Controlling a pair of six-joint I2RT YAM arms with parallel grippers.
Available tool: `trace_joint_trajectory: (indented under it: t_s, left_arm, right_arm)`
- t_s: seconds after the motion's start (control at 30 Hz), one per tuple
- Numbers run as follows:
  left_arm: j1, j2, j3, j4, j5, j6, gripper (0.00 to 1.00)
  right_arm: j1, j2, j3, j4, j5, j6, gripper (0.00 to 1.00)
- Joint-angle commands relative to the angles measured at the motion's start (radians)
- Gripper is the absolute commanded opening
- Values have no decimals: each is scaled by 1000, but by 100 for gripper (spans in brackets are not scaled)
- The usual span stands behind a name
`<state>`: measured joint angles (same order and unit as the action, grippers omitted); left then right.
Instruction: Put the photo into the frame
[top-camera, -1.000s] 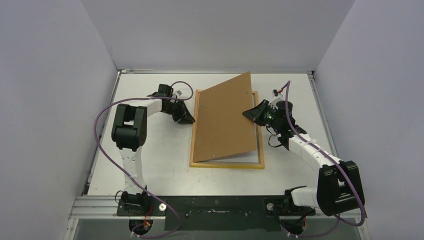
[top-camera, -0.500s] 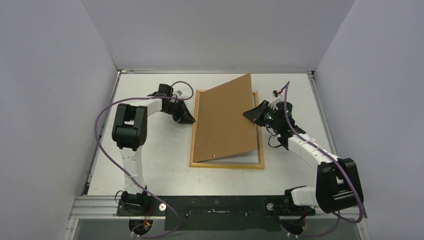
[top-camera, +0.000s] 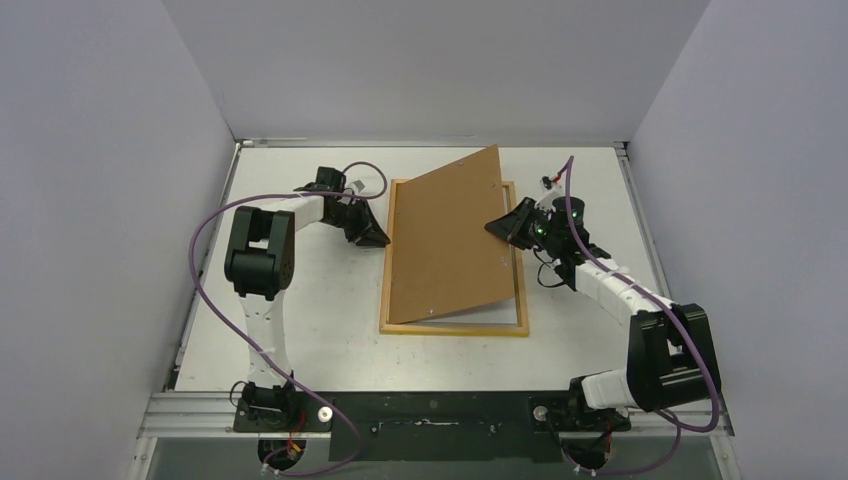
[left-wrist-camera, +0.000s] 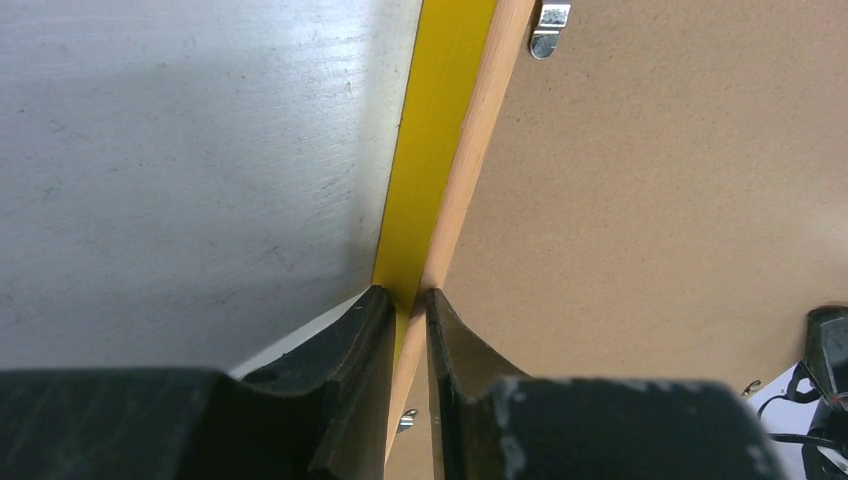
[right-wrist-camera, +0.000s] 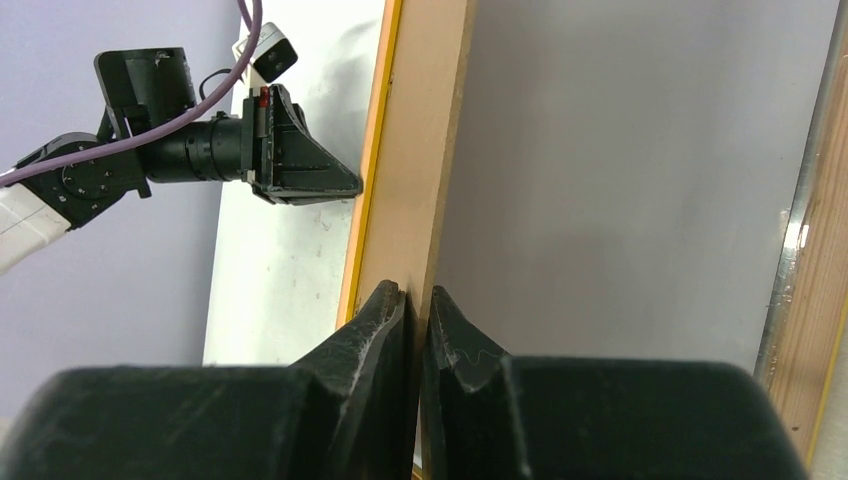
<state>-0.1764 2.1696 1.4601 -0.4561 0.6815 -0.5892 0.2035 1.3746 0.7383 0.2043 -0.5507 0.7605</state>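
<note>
The frame (top-camera: 388, 270) lies back-up in the middle of the table, its wood-coloured rails showing. My left gripper (top-camera: 382, 240) is shut on its left rail; the left wrist view shows the fingers pinching the yellow-and-wood edge of the frame (left-wrist-camera: 440, 120) at the left gripper (left-wrist-camera: 405, 298). The brown backing board (top-camera: 450, 240) leans up from the left rail, its right side raised. My right gripper (top-camera: 497, 229) is shut on that raised edge, seen edge-on as the board (right-wrist-camera: 420, 150) between the right gripper (right-wrist-camera: 415, 295) tips. A pale sheet (top-camera: 490, 316) lies inside the frame under the board; whether it is the photo I cannot tell.
Small metal tabs (left-wrist-camera: 548, 18) sit on the board's back. The table's white surface (top-camera: 300, 300) runs to grey walls on three sides, with a metal rail (top-camera: 430, 143) at the far edge. Both arm bases stand on the black strip (top-camera: 430, 415) at the near edge.
My right arm has crept slightly toward the far side and its elbow has drawn in. The board, the frame and the left arm look unchanged.
</note>
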Motion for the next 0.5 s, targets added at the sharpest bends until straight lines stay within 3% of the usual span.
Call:
trace_joint_trajectory:
  t_s: [0.0, 0.17, 0.33, 0.47]
  left_arm:
    - [-6, 43, 22, -35, -36, 37, 16]
    - [-7, 44, 27, -36, -30, 34, 16]
    - [-5, 46, 28, -36, -25, 33, 16]
    - [-2, 47, 28, -36, -25, 34, 16]
  right_arm:
    - [11, 34, 16, -7, -12, -80, 0]
    - [16, 63, 3, 21, -25, 2, 11]
    - [22, 75, 0, 17, -3, 13, 14]
    - [21, 75, 27, -38, 16, -18, 25]
